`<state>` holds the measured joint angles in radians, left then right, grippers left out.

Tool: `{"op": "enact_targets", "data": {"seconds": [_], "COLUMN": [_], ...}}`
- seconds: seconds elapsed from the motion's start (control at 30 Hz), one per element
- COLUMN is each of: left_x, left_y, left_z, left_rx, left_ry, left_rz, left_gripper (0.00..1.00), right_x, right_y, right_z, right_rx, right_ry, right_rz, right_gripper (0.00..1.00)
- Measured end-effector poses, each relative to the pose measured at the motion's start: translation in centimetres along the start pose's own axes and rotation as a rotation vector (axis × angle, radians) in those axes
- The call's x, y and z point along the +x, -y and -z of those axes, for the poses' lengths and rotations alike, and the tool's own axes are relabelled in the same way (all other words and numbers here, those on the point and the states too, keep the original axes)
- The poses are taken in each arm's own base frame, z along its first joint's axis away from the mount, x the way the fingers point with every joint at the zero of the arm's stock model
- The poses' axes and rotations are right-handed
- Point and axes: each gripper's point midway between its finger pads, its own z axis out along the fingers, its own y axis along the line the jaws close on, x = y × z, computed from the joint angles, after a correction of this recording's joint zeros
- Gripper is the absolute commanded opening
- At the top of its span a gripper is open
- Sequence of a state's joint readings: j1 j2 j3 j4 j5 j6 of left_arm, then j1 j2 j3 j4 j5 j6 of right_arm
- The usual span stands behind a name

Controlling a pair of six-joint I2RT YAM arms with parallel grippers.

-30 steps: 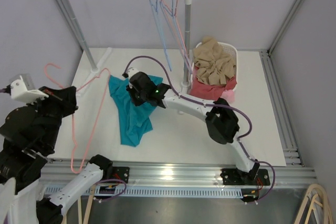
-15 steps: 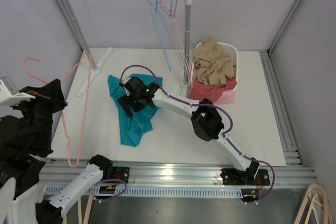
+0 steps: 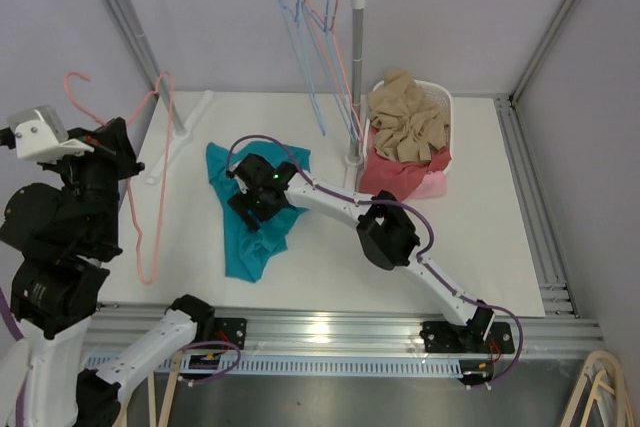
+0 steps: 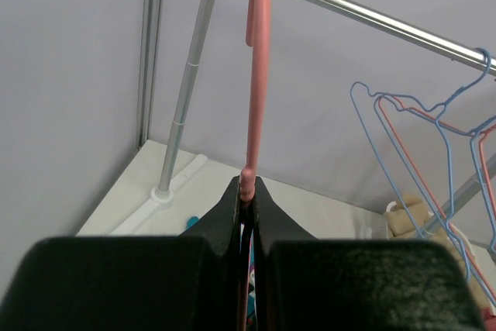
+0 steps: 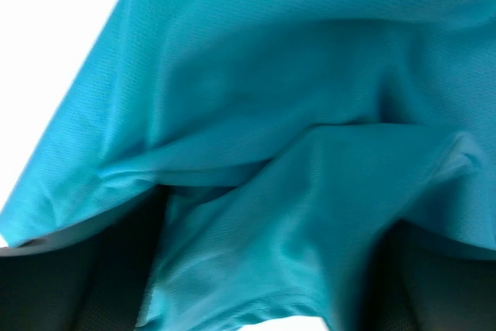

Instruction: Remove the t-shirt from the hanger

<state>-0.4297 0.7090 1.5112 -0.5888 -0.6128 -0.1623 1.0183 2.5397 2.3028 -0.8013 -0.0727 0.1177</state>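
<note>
The blue t-shirt [image 3: 245, 247] is lying in a crumpled heap on the white table [image 3: 340, 267]. It is off the pink hanger [image 4: 258, 75] already, and the two are well apart.

The left gripper [image 4: 248, 191] is up in the air on the left side. Its fingers are squeezed tight on the thin pink hanger, just under the hook. The bar [image 4: 364, 13] with more hangers on it is behind.

The right gripper [image 3: 252, 202] is pushed down into the middle of the t-shirt. From its own camera I see blue cloth between its fingers, which are wide open, but I cannot tell if they are starting to close.

I think the shirt is soft, light and floppy. It will fold and slide, and it will not break. A good place to grab it is a thick fold or bunch, so it does not slip out. The hanger is stiff, thin and light, and it may swing when held by one spot.
</note>
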Motion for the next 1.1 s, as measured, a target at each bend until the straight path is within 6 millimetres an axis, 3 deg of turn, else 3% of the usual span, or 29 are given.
{"op": "enact_targets", "data": {"seconds": [0.07,0.1,0.2,0.37,0.53,0.7,0.87,0.97,1.1], "left_x": [0.0,0.0,0.0,0.1,-0.1,-0.3,0.3,1.2,1.6], "left_y": [0.4,0.6,0.9,1.1,1.6,2.1,3.2,3.6,4.3], "left_z": [-0.6,-1.0,-1.6,-2.3,-2.8,-3.6,-5.3,-6.1,-7.2], "left_rx": [0.004,0.004,0.002,-0.012,0.004,0.007,0.006,0.005,0.004], "left_ry": [0.004,0.006,0.009,0.014,0.023,0.030,0.011,-0.011,-0.025], "left_rz": [-0.014,-0.021,-0.040,-0.066,-0.098,-0.121,-0.141,-0.161,-0.172], "left_gripper": [0.01,0.01,0.01,0.01,0.01,0.01,0.01,0.01,0.01], "right_x": [0.0,0.0,0.3,1.4,5.7,8.7,8.3,6.9,5.7], "right_y": [0.0,-0.1,-0.3,-0.7,-0.9,-2.5,-5.0,-3.7,0.4], "right_z": [-0.1,-0.1,-0.5,0.3,3.9,12.4,24.5,32.4,41.7], "right_rx": [0.008,0.011,0.006,-0.021,-0.041,-0.068,-0.124,-0.096,0.036], "right_ry": [0.003,0.003,0.002,0.007,-0.061,-0.006,0.256,0.471,0.712], "right_rz": [0.011,0.012,0.010,-0.004,-0.011,0.029,0.082,0.042,-0.055], "right_gripper": [0.65,0.40,0.00,0.00,0.00,0.00,0.00,0.00,0.00]}}
